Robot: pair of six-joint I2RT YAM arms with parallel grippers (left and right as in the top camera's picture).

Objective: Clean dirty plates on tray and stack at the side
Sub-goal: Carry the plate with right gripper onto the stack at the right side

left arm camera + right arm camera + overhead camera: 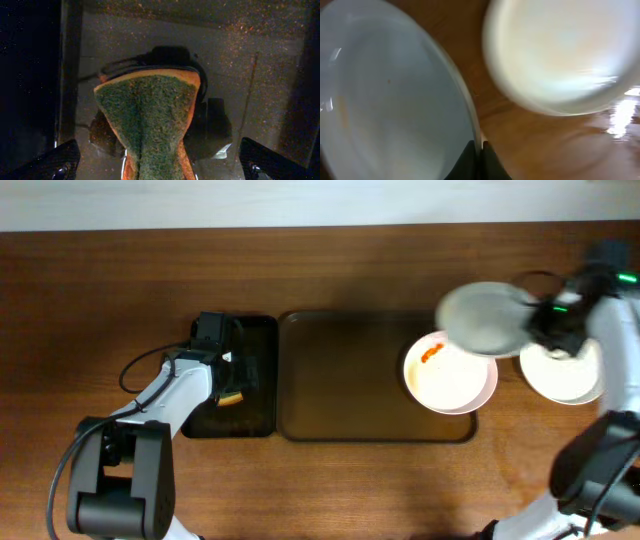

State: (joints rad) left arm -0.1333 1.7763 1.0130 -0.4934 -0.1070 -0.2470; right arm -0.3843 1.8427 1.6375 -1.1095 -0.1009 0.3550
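Note:
My right gripper (540, 320) is shut on the rim of a grey plate (485, 318) and holds it in the air over the tray's right end; the wrist view shows the fingers (480, 156) pinching the plate's edge (385, 105). Below it a white plate (448, 378) with an orange smear lies on the brown tray (340, 375). A clean white plate (565, 370) lies on the table right of the tray, also in the right wrist view (560, 50). My left gripper (232, 375) is open over a green-and-orange sponge (150, 120) in the black bin (255, 415).
The black bin's floor (250, 55) is speckled with crumbs. The wooden table (100, 300) stretches left and behind the tray.

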